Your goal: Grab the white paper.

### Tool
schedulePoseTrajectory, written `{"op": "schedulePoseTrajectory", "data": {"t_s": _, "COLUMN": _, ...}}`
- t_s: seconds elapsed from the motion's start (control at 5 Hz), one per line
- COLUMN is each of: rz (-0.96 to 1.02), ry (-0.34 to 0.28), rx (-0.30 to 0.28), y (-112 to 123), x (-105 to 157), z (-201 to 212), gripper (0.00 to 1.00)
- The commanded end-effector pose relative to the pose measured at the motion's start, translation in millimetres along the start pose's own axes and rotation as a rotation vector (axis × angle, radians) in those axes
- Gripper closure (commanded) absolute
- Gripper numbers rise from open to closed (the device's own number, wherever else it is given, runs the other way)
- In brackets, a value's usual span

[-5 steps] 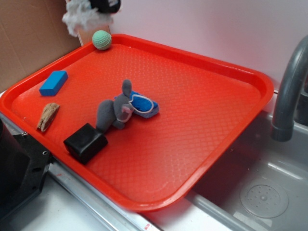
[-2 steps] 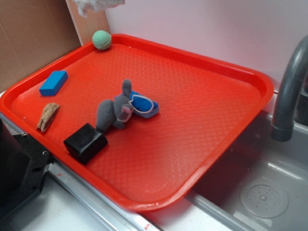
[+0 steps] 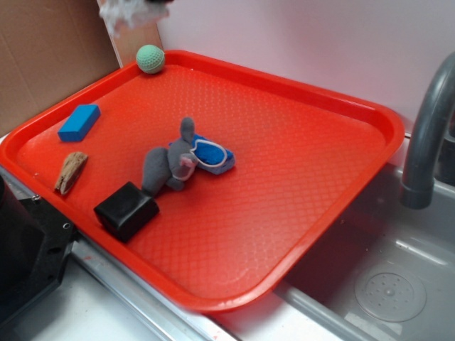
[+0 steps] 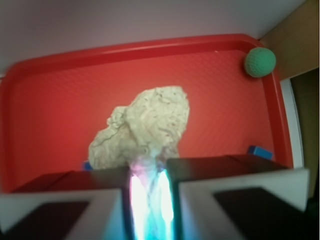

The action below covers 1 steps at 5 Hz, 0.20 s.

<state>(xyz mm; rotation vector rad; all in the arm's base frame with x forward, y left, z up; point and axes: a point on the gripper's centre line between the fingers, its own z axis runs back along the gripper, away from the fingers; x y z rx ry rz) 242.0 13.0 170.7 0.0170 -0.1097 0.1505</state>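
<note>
The white paper (image 4: 147, 127) is a crumpled wad hanging from my gripper (image 4: 149, 172), whose two fingers are shut on its upper end. It is held high above the red tray (image 4: 60, 80). In the exterior view only a bit of the white paper (image 3: 122, 11) and the dark gripper (image 3: 155, 2) show at the top edge, above the tray's far left corner.
On the red tray (image 3: 298, 163) lie a green ball (image 3: 150, 58) in the far corner, a blue block (image 3: 79, 121), a wooden piece (image 3: 71, 171), a black box (image 3: 126, 210) and a grey plush toy (image 3: 169, 165) on a blue item (image 3: 211, 155). A sink and faucet (image 3: 426, 135) stand right.
The gripper with the paper stayed at the frame's top edge; now the wad has shifted slightly left. Nothing on the tray has moved.
</note>
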Motion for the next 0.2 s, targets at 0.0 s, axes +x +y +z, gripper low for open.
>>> {"op": "schedulePoseTrajectory", "data": {"t_s": 0.0, "rz": 0.005, "ry": -0.016, "rx": 0.039, "y": 29.6, "x": 2.6, "z": -10.8, "gripper": 1.00}}
